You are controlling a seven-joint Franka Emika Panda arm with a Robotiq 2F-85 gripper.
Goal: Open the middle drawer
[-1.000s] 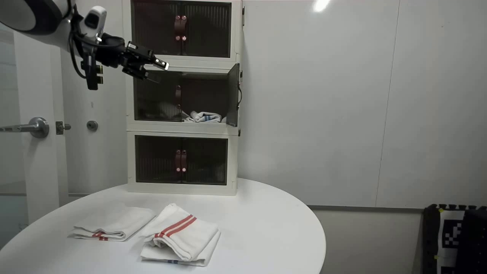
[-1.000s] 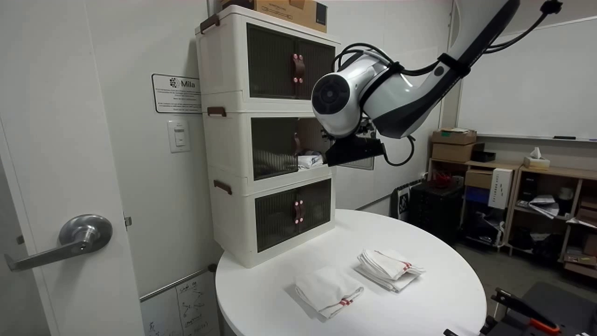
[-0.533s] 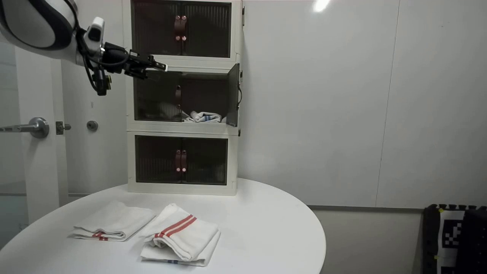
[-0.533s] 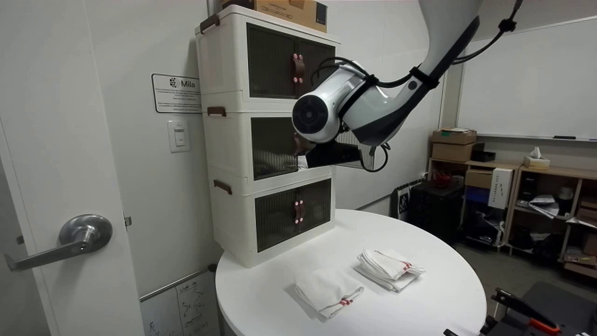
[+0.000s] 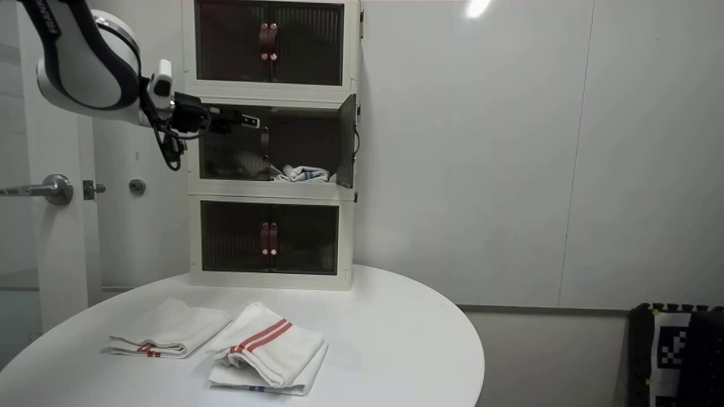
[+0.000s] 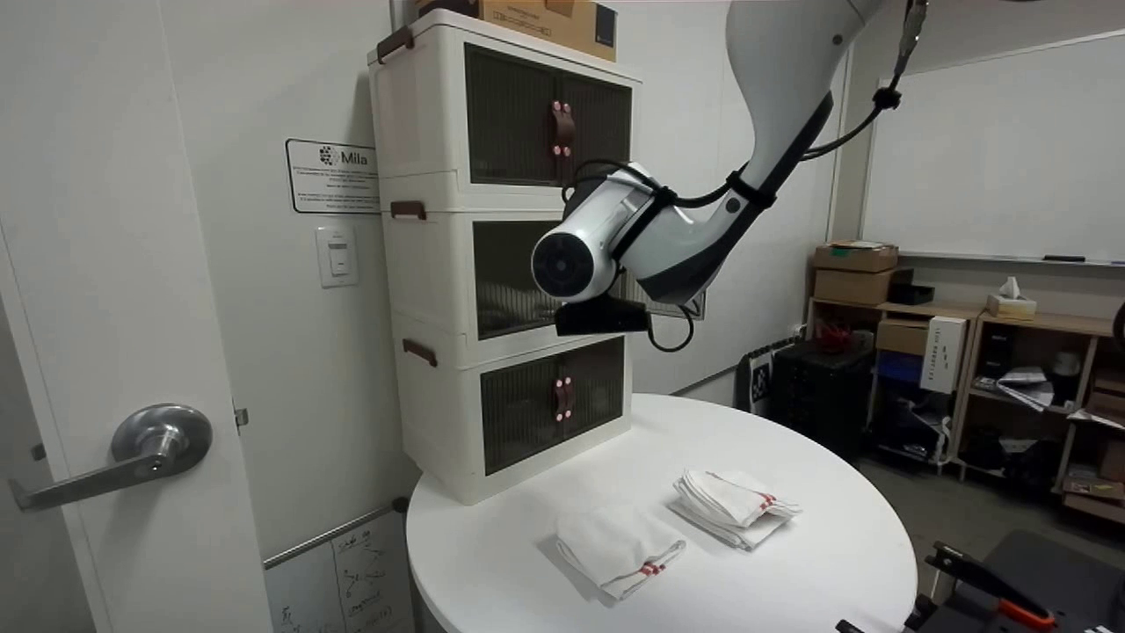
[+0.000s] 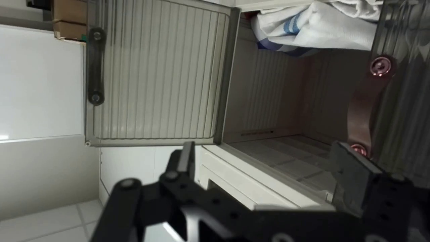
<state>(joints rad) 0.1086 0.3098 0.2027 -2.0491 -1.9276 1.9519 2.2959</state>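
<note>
The middle compartment of the stacked white cabinet [image 5: 271, 189] has two dark ribbed doors. Its right door [image 5: 347, 141] stands swung open; it also shows in the wrist view [image 7: 161, 74]. Its left door [image 5: 232, 150] is closed, with a brown strap handle [image 7: 361, 111]. My gripper [image 5: 251, 121] is in front of the left door's upper part, near the handle's height. In the wrist view the gripper [image 7: 268, 161] is open with nothing between its fingers; one finger overlaps the handle's end, and contact cannot be told. In an exterior view the arm [image 6: 606, 237] hides the gripper.
A white cloth with blue stripes [image 5: 305, 173] lies inside the middle compartment. Closed compartments stand above [image 5: 305, 45] and below [image 5: 305, 240]. Folded cloths with red stripes [image 5: 164, 328] [image 5: 271, 345] lie on the round white table [image 5: 407, 339]. A cardboard box [image 6: 549, 26] sits on top.
My arm has moved down and toward the cabinet. The gripper is lower, closer to the left door's handle, and has turned about its axis. Doors and cloths have not moved.
</note>
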